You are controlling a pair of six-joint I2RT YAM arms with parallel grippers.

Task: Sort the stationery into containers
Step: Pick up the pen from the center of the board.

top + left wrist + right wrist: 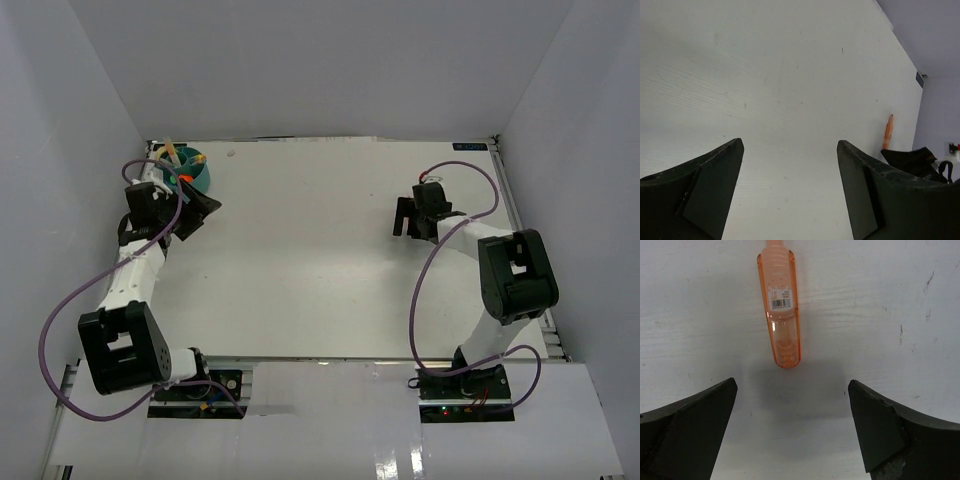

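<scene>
left arm stretched to the far left corner, left gripper (pixel 790 145) just beside the teal organiser (pixel 203 178), jaws spread wide, nothing between them. right arm bent in over the table (pixel 300 270), right of middle, right gripper (pixel 792 385) facing down – jaws wide, empty. organiser holds a pale stick (pixel 170 152) standing up, an orange piece (pixel 184 178) and a green piece (pixel 197 159); which compartments, cannot tell. orange pen (pixel 780 310) lies flat on the table just ahead of the right fingers, apart from them – long axis running straight away from the gripper, rounded end nearest, barcode label up.
</scene>
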